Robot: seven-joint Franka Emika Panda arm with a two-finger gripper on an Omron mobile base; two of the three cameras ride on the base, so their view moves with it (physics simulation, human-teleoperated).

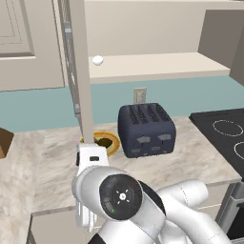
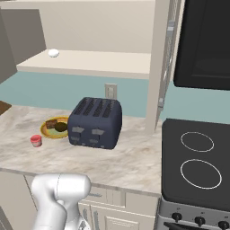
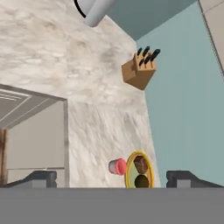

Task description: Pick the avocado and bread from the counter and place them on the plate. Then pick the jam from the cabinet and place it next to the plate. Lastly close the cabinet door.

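The claw [image 3: 111, 178] stands wide open and empty, its two dark fingertips [image 3: 38, 178] spread far apart at the bottom of the hand view, high above the worktop [image 3: 57, 57] and looking down on it. Between the two tips, well below the claw, lies the plate [image 3: 130, 171] with the bread [image 3: 141, 164] and the avocado [image 3: 141, 181] both on it, and the jam [image 3: 117, 166] stands on the marble just beside the plate's rim, apart from it by a narrow gap or barely touching; I cannot tell which. Farther out from the claw along the wall sits a wooden knife block [image 3: 138, 70], and past the claw's one tip the worktop ends at its front edge. In the right base view the same plate [image 2: 50, 130] and red jar [image 2: 36, 140] sit next to the dark toaster [image 2: 95, 122]. The food and the jam look done, so the step in hand is, by my reading, the last one: closing the cabinet [image 1: 152, 66]. Its door [image 1: 82, 71] stands open, swung out edge-on above the plate, with a small white ball [image 1: 97, 60] on the inner shelf. The next move calls for lifting the claw up to the door's outer face and pushing it round toward the cabinet front, keeping the arm clear of the toaster and the plate below.
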